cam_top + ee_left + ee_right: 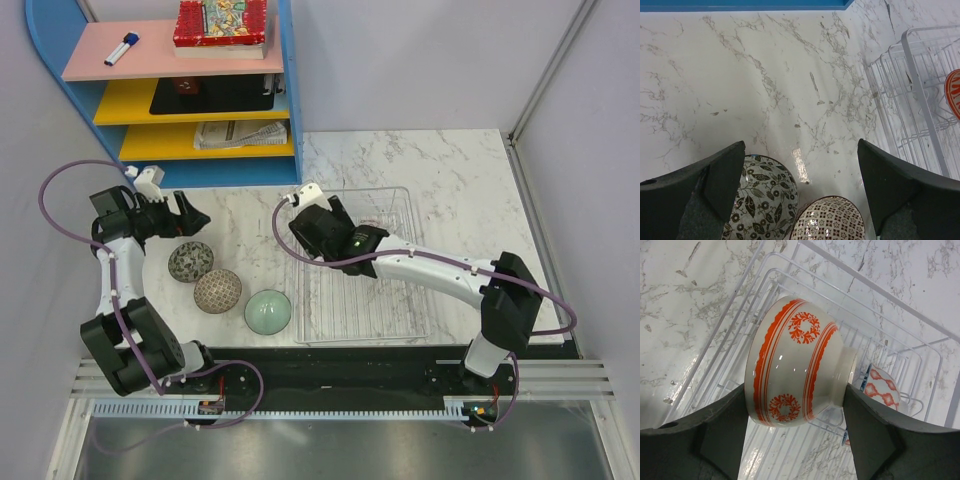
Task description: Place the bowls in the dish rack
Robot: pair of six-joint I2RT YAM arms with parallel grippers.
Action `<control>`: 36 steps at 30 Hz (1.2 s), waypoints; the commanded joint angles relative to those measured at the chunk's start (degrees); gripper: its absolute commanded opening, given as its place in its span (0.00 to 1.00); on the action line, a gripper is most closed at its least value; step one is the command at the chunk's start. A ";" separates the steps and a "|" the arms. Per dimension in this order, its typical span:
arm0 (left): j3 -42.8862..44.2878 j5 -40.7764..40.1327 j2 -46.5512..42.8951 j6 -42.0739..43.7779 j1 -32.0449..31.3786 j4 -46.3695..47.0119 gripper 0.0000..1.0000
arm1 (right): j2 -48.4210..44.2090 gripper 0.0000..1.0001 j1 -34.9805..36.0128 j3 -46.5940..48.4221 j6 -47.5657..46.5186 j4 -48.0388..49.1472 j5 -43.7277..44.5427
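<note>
Right hand (pixel 796 407), orange bowl (pixel 792 357) over rack (pixel 372 310)

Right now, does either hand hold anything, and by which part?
The right hand holds the white round ceramic bowl with orange-red floral rings, one finger at its rim, the other on its foot. The left hand is open and holds nothing.
</note>
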 commanded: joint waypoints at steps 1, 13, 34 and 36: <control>-0.20 1.75 0.60 2.24 0.46 1.49 1.00 | 0.25 0.00 1.68 0.49 2.41 2.46 0.64; -0.29 2.54 1.04 2.33 0.73 1.75 1.00 | 3.68 0.00 2.83 1.02 3.91 2.02 0.81; -0.73 3.77 1.13 2.68 0.99 1.84 1.00 | 4.39 0.00 2.57 1.11 6.63 2.19 6.27; -0.82 3.77 0.78 2.68 1.08 1.84 1.00 | 4.56 0.00 2.48 0.58 7.59 2.28 5.39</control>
